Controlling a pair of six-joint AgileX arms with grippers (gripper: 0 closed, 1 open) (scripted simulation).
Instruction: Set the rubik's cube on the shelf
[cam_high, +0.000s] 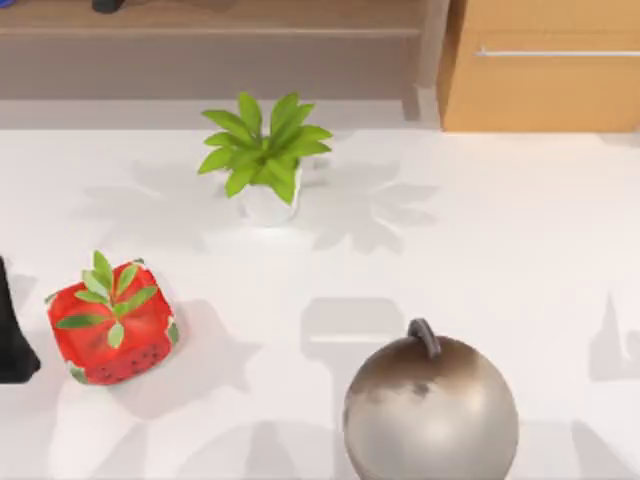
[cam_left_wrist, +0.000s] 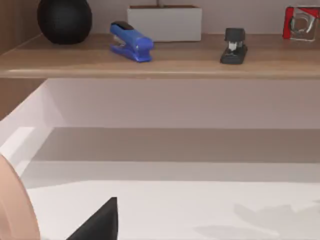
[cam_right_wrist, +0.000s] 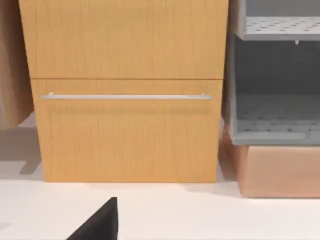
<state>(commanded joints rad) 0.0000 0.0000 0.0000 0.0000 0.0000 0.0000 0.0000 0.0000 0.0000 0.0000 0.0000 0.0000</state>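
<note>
Rubik's cube: I cannot tell where it lies now; neither gripper is seen to carry it, so I judge the picking is not yet begun.
Table (cam_high: 500, 250): white surface running in front of the shelf.
Shelf (cam_left_wrist: 190, 62): long wooden board. It already bears things along its back, so the free room for the cube is at its front edge, I think.
Drawer (cam_high: 540, 85): orange wood with a silver bar, just beside the shelf's post, at its right end.
Metal ball (cam_high: 430, 410): well in front of the shelf. It is big enough to hide a small thing.
Strawberry block (cam_high: 110, 325): in front of the shelf's left part, well apart from it. It is not the wanted cube.
Plant (cam_high: 265, 150): near the shelf front, in a white pot.
Blue stapler (cam_left_wrist: 131, 44): on the shelf.
Black stapler (cam_left_wrist: 233, 47): on the shelf, apart from the blue one.
Left gripper (cam_left_wrist: 100, 222): low over the table and facing the shelf front. Whether it is released or clenched, I cannot tell.
Right gripper (cam_right_wrist: 100, 222): low, pointed at the drawer beside the shelf. Its state also cannot be told.
</note>
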